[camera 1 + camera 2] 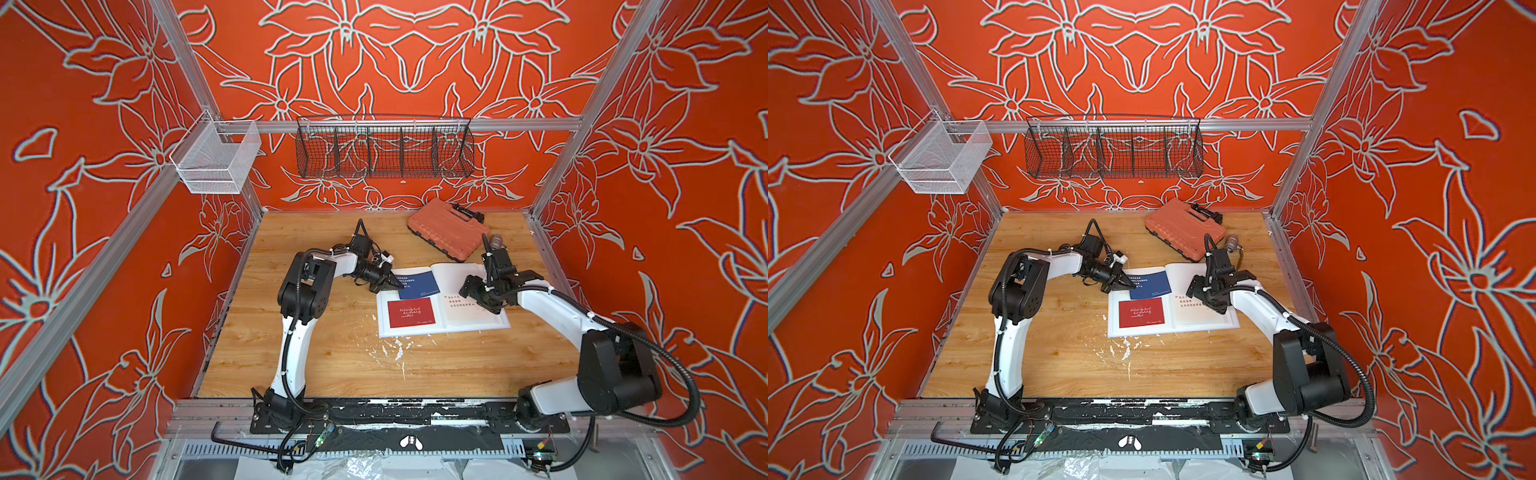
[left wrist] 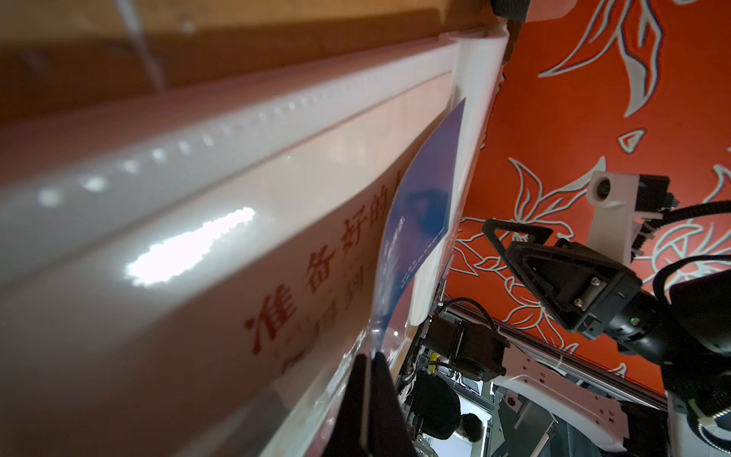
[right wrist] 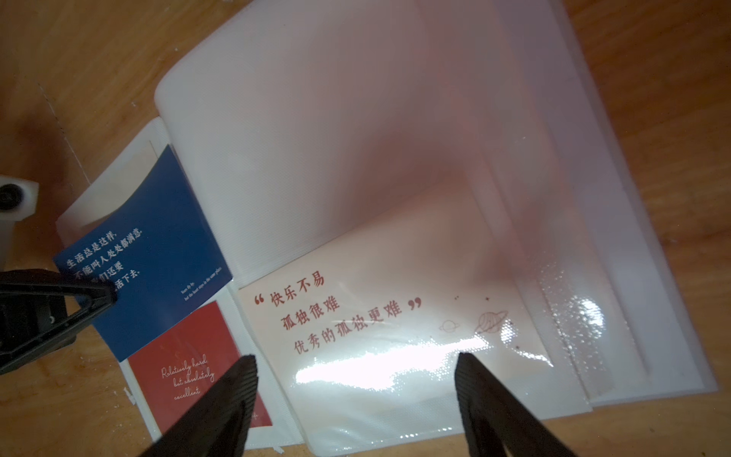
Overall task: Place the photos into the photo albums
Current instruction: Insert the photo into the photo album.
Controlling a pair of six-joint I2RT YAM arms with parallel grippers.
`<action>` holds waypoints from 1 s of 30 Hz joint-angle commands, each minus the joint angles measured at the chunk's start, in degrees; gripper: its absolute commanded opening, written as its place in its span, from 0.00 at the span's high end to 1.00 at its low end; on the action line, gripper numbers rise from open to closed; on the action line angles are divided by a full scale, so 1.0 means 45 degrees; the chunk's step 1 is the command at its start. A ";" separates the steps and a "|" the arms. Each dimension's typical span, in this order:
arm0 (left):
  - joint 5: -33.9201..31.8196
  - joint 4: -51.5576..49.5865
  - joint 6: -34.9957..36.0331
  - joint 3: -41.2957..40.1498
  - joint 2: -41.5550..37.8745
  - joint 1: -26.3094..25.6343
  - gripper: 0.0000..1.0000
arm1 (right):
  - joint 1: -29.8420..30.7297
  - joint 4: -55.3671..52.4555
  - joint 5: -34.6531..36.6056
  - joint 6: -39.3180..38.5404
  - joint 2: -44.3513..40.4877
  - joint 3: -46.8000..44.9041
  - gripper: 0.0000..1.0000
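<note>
Navy card (image 1: 417, 286) and red card (image 1: 410, 312) lie on the open album (image 1: 451, 276).

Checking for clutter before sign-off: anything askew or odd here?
Navy card lies skewed on the album's left page, overlapping the red card, corner pinched by the left gripper. White flecks litter the table before the album.

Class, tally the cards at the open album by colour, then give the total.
navy blue card: 1
dark red card: 1
white cards with red characters: 2
Total: 4
</note>
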 commanded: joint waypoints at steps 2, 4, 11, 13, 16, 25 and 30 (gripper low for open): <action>-0.0912 -0.1045 0.0776 0.0274 0.0049 -0.0100 1.00 | -0.0102 -0.0159 -0.0056 -0.0218 0.0209 0.0440 0.19; -0.1146 -0.1356 0.1024 0.0478 0.0070 -0.0100 1.00 | -0.0106 -0.0183 -0.0061 -0.0283 0.0284 0.0511 0.19; -0.0981 -0.1961 0.1654 0.1330 0.0441 -0.0196 1.00 | -0.0113 -0.0130 -0.0136 -0.0384 0.0524 0.0659 0.19; -0.0805 -0.2062 0.1769 0.1463 0.0511 -0.0252 1.00 | -0.0124 -0.0160 -0.0116 -0.0424 0.0548 0.0701 0.18; -0.0820 -0.2526 0.2078 0.1750 0.0657 -0.0421 1.00 | -0.0166 -0.0202 -0.0133 -0.0492 0.0608 0.0803 0.18; -0.1118 -0.2940 0.2324 0.2046 0.0914 -0.0530 1.00 | -0.0251 -0.0191 -0.0229 -0.0563 0.0835 0.0957 0.19; -0.1422 -0.3207 0.2431 0.2609 0.1062 -0.0548 1.00 | -0.0271 -0.0199 -0.0232 -0.0593 0.0838 0.0996 0.19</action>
